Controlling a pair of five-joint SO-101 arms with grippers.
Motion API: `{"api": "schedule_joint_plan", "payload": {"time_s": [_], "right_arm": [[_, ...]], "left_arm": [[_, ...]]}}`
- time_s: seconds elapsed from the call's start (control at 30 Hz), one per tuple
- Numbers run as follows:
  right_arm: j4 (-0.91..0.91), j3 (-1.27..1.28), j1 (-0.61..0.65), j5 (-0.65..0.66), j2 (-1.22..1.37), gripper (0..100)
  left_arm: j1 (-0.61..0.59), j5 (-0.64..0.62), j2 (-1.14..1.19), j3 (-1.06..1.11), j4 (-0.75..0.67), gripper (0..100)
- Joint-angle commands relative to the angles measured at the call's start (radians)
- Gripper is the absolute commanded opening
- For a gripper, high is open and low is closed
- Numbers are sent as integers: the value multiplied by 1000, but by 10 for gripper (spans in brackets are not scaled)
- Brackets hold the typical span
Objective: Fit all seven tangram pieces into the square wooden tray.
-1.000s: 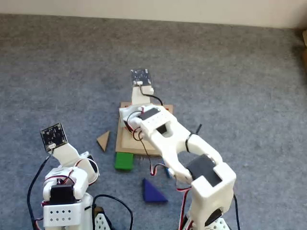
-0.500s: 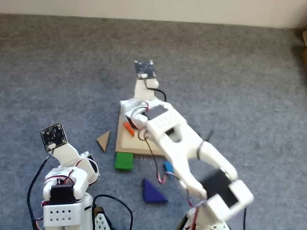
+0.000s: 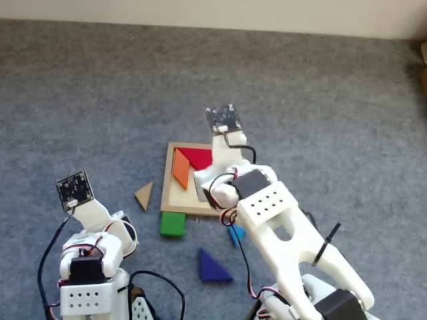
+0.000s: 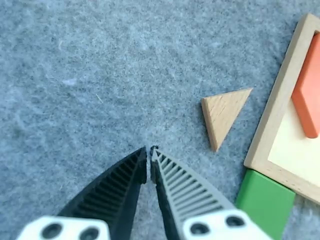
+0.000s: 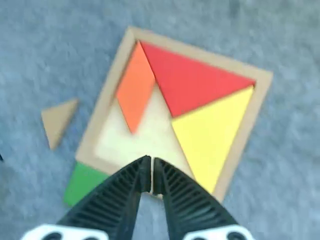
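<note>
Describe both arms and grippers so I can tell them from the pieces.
The left arm and right arm are white plastic shells with black servo blocks, black cables and a small dark circuit board at the wrist. The left gripper and right gripper are ribbed, tapering, the left one black and grey, the right one black.

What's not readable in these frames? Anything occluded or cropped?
High view: right arm covers the right half of the square wooden tray, yellow triangle included.
High view: small light blue piece mostly under that arm; shape unclear.
Left wrist view: green rectangular block and tray cut by the frame edge.
Right wrist view: right gripper covers the tray's near rim.
</note>
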State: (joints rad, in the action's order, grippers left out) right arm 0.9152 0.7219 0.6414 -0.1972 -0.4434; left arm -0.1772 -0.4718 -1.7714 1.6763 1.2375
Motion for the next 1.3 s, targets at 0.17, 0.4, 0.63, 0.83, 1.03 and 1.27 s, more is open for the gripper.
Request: {"api": "schedule_joint_plan", "payload": {"time_s": [0.17, 0.4, 0.63, 0.83, 1.03, 1.27], "right_arm": [[116, 5, -13, -97, -47, 250], [107, -4, -7, -107, 147, 250], [117, -130, -13, -107, 352, 250], [282, -137, -12, -107, 275, 250], [285, -79, -12, -107, 249, 250], [159, -2, -13, -173, 255, 250]], "left_arm": [[21, 6, 7, 22, 5, 43], [21, 6, 7, 22, 5, 43], [21, 6, 7, 22, 5, 43], [21, 6, 7, 22, 5, 43], [21, 6, 7, 22, 5, 43], [21, 6, 7, 22, 5, 43]]}}
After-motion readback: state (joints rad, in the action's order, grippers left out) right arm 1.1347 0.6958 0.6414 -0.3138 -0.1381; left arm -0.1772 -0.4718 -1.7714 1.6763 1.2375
